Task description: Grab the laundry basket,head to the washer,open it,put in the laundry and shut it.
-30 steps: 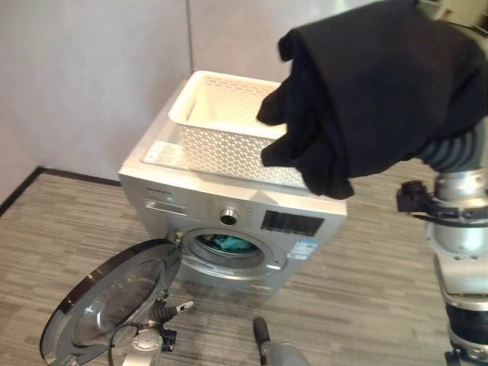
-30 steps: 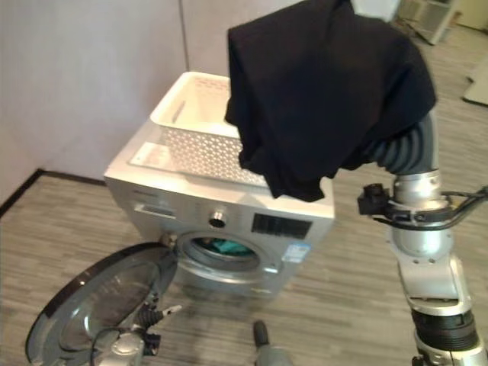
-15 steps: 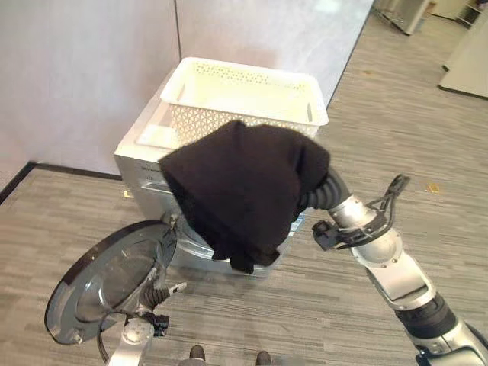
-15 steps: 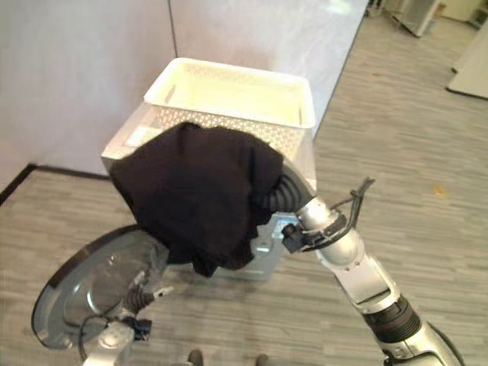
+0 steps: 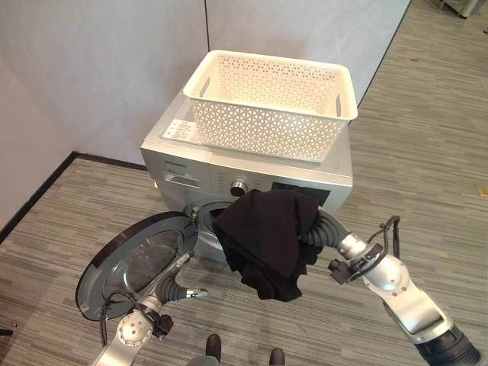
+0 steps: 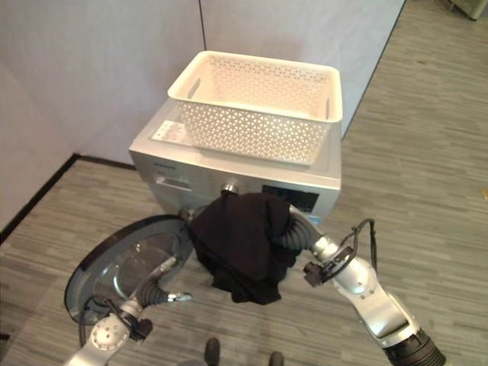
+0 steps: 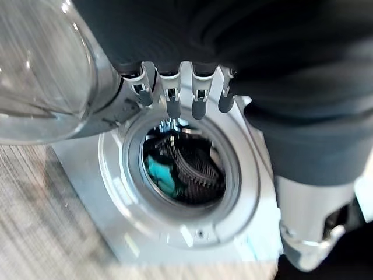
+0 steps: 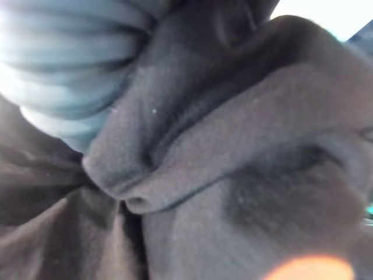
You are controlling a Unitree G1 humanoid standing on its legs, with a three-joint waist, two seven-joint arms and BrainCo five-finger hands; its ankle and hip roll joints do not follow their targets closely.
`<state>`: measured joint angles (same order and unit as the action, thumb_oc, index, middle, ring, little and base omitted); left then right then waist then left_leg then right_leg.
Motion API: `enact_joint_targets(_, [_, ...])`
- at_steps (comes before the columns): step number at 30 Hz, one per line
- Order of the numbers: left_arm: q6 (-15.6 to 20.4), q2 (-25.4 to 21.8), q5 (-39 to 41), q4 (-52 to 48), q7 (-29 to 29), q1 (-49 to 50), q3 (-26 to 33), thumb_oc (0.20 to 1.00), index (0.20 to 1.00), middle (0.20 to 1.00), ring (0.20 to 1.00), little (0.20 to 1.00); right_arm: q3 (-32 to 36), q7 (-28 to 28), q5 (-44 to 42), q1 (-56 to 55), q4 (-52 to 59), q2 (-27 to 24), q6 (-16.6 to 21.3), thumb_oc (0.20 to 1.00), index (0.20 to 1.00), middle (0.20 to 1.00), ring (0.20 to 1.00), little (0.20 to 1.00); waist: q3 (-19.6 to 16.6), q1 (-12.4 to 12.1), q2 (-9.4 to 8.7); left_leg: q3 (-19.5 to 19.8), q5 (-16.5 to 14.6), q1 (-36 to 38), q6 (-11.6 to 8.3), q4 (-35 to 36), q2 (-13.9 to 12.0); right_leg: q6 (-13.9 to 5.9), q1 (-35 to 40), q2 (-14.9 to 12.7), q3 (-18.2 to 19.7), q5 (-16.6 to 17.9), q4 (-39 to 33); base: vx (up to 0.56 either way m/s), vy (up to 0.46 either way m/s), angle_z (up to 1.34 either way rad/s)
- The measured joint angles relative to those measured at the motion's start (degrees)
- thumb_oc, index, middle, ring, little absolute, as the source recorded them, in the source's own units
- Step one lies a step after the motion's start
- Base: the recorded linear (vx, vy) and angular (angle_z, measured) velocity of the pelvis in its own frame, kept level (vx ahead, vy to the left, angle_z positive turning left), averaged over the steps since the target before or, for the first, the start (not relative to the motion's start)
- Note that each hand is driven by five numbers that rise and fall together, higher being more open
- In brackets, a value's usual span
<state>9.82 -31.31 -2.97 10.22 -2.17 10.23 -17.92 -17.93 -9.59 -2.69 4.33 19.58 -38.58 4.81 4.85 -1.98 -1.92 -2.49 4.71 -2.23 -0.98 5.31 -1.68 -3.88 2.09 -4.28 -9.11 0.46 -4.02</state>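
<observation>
Right hand: wrapped in the black garment, fingers hidden under the cloth, can't tell how they're set. In the right wrist view, folds of the garment sit right against the ribbed cover. The garment hangs off the hand directly in front of the washer opening, just below the control panel, its lower edge drooping toward the floor.

Left hand: fingers straight and relaxed, holding nothing, low beside the washer's open door. In its wrist view the fingertips line up over the drum opening, with the garment dark in the lower right corner.

Washer door is swung fully open, out to the washer's left and lying low toward the floor. Inside the drum there's a teal piece of laundry.

White laundry basket sits on top of the washer, upright. Washer stands against the grey wall.
</observation>
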Motion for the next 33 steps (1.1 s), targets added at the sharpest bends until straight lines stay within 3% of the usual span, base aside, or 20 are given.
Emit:
enact_joint_targets(5, [0.5, -2.5, -0.2, -3.6, -2.3, -3.6, -5.5, 1.000, 1.000, 1.000, 1.000, 1.000, 0.1, 0.0, 0.0, -0.4, -0.3, 0.0, 0.0, 0.200, 0.200, 0.200, 0.200, 0.200, 0.5, 0.0, -0.63, 0.4, 0.0, 0.0, 0.01, 0.0, 0.3, 0.04, 0.5, -0.1, -0.6, 0.2, -0.7, 0.02, -0.013, 0.05])
enact_joint_targets(13, [-0.1, -1.1, 5.3, -6.6, -4.5, -8.4, -10.6, 1.000, 1.000, 1.000, 1.000, 1.000, -0.1, 0.5, 0.1, -1.3, -2.9, 0.9, -0.9, 0.200, 0.200, 0.200, 0.200, 0.200, 1.1, 0.5, -1.08, 0.6, 0.0, -0.2, -0.01, 0.0, 0.3, 0.02, 0.7, 0.0, -1.0, 0.3, -0.9, 0.00, -0.010, 0.02])
enact_joint_targets(21, [-3.0, 1.6, 9.3, -8.1, -4.7, -10.6, -10.5, 1.000, 1.000, 1.000, 1.000, 1.000, 0.0, 1.9, 3.1, -2.0, -5.9, 2.3, -3.6, 0.200, 0.200, 0.200, 0.200, 0.200, 1.3, 1.3, -0.77, 2.1, 0.2, -1.3, -0.19, 0.0, 0.5, 0.00, 0.3, 0.0, -2.6, 0.2, -0.9, 0.01, -0.013, 0.09])
enact_joint_targets(25, [-4.2, 5.6, 8.8, -5.7, -4.1, -11.6, -10.8, 1.000, 1.000, 1.000, 1.000, 1.000, 0.0, 3.3, 3.6, -2.0, -10.4, 7.4, -5.3, 0.200, 0.200, 0.200, 0.200, 0.200, 1.4, 1.2, -0.61, 2.3, 0.2, -1.3, -0.21, 0.0, 0.7, -0.02, 0.3, 0.0, -2.7, 0.1, -0.9, 0.00, 0.000, 0.00])
enact_joint_targets(33, [-5.0, 8.4, 2.9, -1.1, -2.2, -20.1, -18.6, 1.000, 1.000, 1.000, 1.000, 1.000, -4.1, 8.1, 1.2, 1.3, -19.8, 13.7, -6.5, 0.200, 0.200, 0.200, 0.200, 0.200, 2.1, 1.2, 0.52, 3.4, 0.9, -2.2, -0.30, 0.0, 0.8, 0.03, 0.1, 0.0, -3.9, 0.2, -1.0, -0.02, -0.001, 0.07])
